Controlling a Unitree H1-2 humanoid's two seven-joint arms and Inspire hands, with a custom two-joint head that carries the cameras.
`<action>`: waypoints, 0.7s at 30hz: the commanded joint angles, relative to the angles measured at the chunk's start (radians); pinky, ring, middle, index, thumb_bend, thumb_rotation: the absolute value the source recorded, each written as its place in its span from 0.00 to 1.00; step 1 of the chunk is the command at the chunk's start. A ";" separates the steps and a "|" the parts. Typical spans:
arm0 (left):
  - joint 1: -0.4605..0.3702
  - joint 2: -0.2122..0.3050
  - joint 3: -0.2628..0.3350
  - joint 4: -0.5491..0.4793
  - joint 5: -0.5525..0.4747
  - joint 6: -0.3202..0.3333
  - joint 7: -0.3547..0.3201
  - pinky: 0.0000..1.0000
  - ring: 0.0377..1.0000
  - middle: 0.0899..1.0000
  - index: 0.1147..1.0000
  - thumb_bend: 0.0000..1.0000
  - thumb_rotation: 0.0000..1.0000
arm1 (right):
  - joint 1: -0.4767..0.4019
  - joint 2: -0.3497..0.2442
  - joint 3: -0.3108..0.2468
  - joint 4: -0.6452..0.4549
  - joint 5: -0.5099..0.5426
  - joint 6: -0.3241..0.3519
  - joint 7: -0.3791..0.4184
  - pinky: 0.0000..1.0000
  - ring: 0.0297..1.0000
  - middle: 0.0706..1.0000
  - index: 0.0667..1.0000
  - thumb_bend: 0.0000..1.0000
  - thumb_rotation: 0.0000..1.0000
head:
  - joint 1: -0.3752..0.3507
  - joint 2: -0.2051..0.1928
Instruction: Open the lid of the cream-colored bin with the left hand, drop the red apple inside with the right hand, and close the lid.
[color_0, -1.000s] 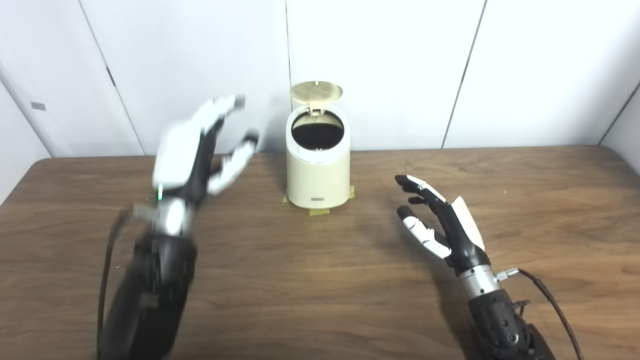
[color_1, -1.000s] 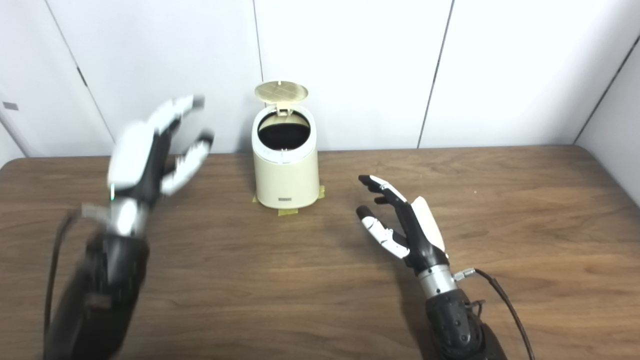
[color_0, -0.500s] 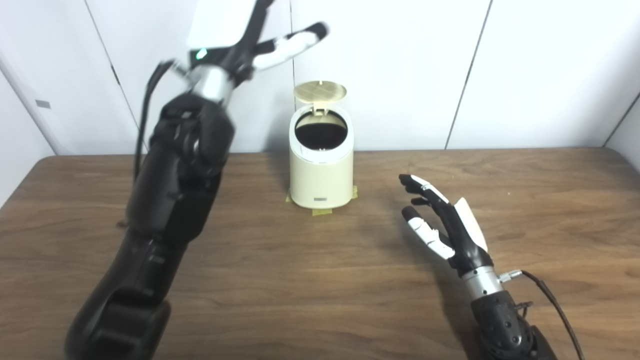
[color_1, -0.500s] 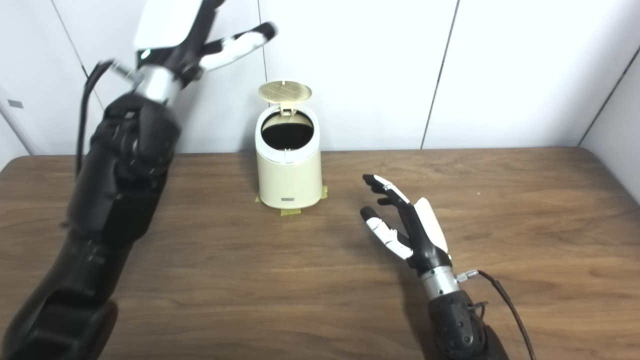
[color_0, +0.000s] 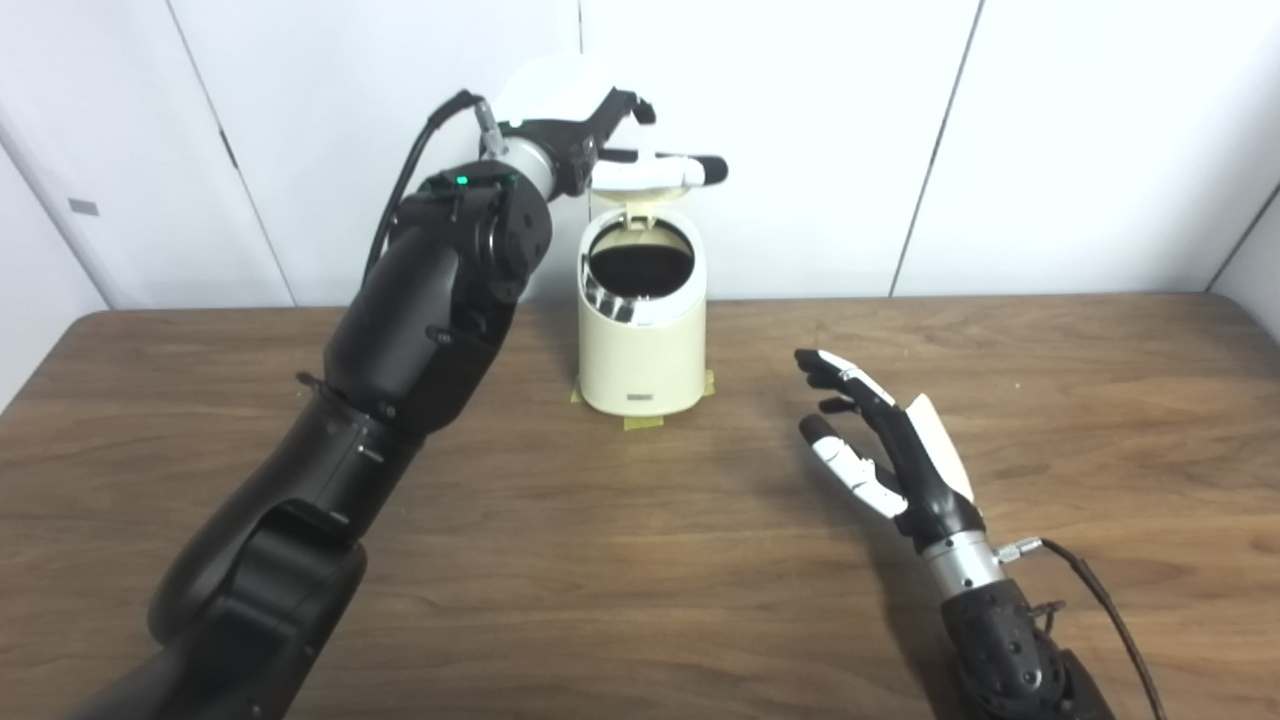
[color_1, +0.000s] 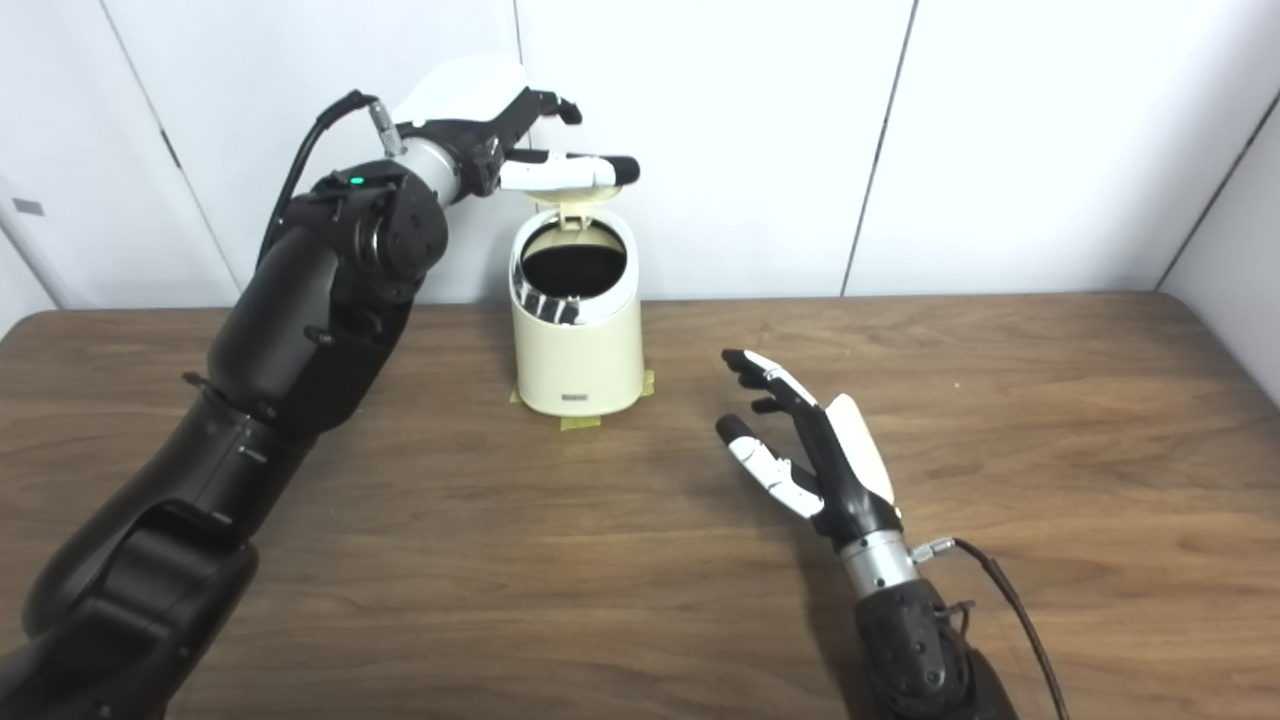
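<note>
Left hand (color_0: 590, 130) swung up over raised lid (color_0: 640, 182), fingers spread | right hand (color_0: 885, 450) open, empty | wooden table (color_0: 640, 560), white walls (color_0: 1080, 130)

My left arm reaches in from seven o'clock and climbs steeply toward twelve, elbow bent high, a green light showing near the wrist. The left hand (color_0: 590, 135) sits up at the top of the frame, turned level, white back upward, fingers (color_0: 660, 170) stretched flat toward three o'clock and spread apart, gripping nothing. My right arm enters from five o'clock and stays low. The right hand (color_0: 885, 445) angles toward eleven o'clock, palm facing nine, fingers apart and slightly curled, thumb (color_0: 840, 462) splayed out below them, empty. A cable trails from its wrist.
</note>
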 joint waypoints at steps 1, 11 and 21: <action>-0.055 0.001 0.005 0.000 0.006 -0.008 0.052 1.00 1.00 0.91 0.80 0.90 1.00 | -0.007 0.003 -0.004 -0.013 0.004 -0.006 -0.003 0.71 0.80 0.82 0.82 0.33 0.88 | 0.001 0.001; -0.063 0.000 -0.017 0.044 0.018 0.004 0.065 1.00 1.00 0.97 0.83 0.93 1.00 | -0.004 0.014 -0.003 -0.022 0.007 0.010 0.008 0.71 0.80 0.82 0.82 0.35 0.86 | -0.001 -0.004; -0.021 0.017 -0.050 -0.005 0.036 -0.021 0.079 0.95 0.95 0.93 0.82 0.95 1.00 | -0.005 0.017 -0.003 -0.026 0.000 0.019 0.007 0.71 0.79 0.81 0.81 0.36 0.87 | -0.004 -0.005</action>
